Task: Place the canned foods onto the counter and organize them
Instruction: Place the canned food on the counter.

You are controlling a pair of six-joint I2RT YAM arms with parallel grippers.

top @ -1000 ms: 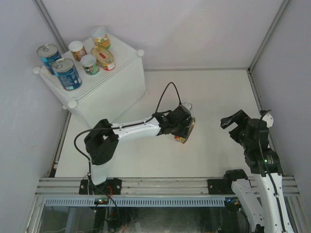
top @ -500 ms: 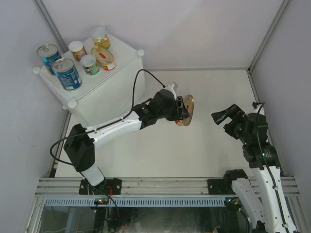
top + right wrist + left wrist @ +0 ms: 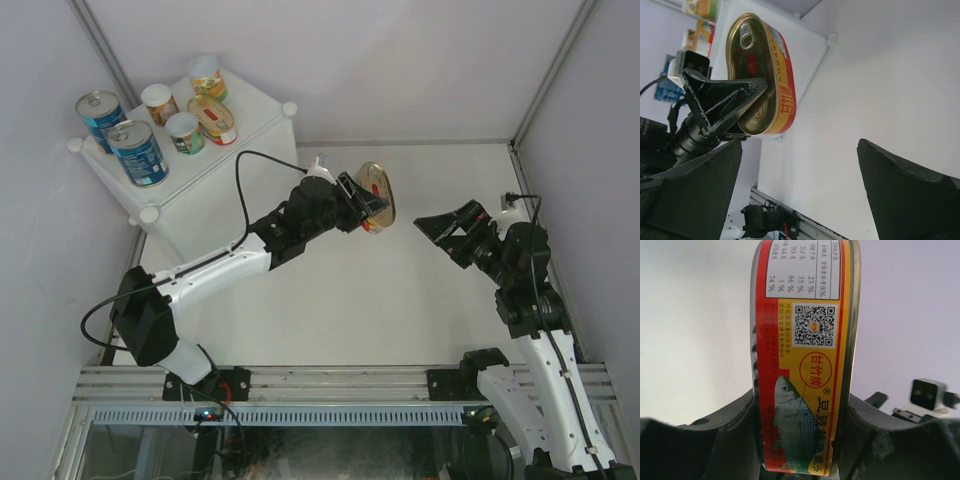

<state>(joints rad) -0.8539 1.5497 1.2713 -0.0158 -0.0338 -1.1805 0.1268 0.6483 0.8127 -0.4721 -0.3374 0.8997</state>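
Left claw (image 3: 368, 205) was pinching the oval tin (image 3: 377, 195) across its two flat faces, one finger on the pull-tab lid and one on the base. The tin was held on edge in the air over the middle of the bench (image 3: 400, 300), clear of the surface. In the left wrist view its long axis ran straight out along the claw's reach, away from the wrist, with the fish label on the side wall facing the camera. The lid faced the right arm.

Right claw (image 3: 450, 222) was spread wide, holding nothing, just right of the tin and apart from it.

The counter (image 3: 255, 150) sat at the far-left corner of the bench, so it lay left and far from the held tin. The left arm was clearly the nearer one. Already on top: two tall blue cans (image 3: 137, 152), three small round cans (image 3: 185, 132) and a second oval tin (image 3: 211, 119) lying flat. The top looked bare toward the corner nearest the claw.

My read: this was the hand-over step, with one tin left to place. The move needs the right claw to close on the tin in the air, then the left claw to open. The main risk is the left claw opening before the right one has hold.
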